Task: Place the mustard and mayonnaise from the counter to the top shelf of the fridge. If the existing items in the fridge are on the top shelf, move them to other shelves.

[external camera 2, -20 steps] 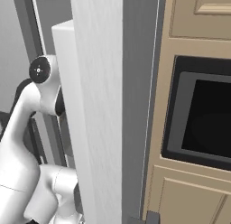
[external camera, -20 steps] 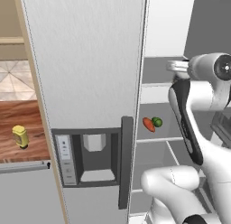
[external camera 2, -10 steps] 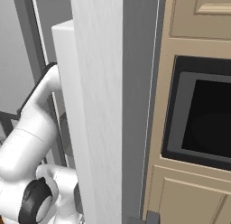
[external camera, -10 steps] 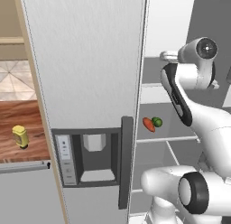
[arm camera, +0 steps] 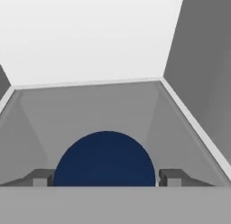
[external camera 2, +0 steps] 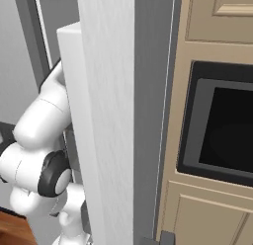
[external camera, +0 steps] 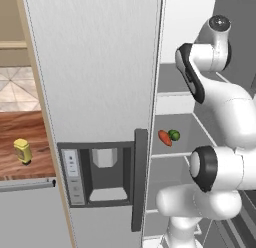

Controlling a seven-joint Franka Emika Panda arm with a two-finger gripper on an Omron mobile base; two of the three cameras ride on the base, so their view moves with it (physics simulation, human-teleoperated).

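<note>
A yellow mustard bottle stands on the wooden counter left of the fridge door, while inside the fridge the gripper pinches a dark blue lid over a grey shelf.

The fridge door is finished in brushed, matt grey metal. The counter is done in glossy reddish wood, and the cabinets look painted smooth beige.

A wood counter sits at 9 o'clock. Tan cabinets stand at 3 o'clock, with a black oven window set in them.
</note>
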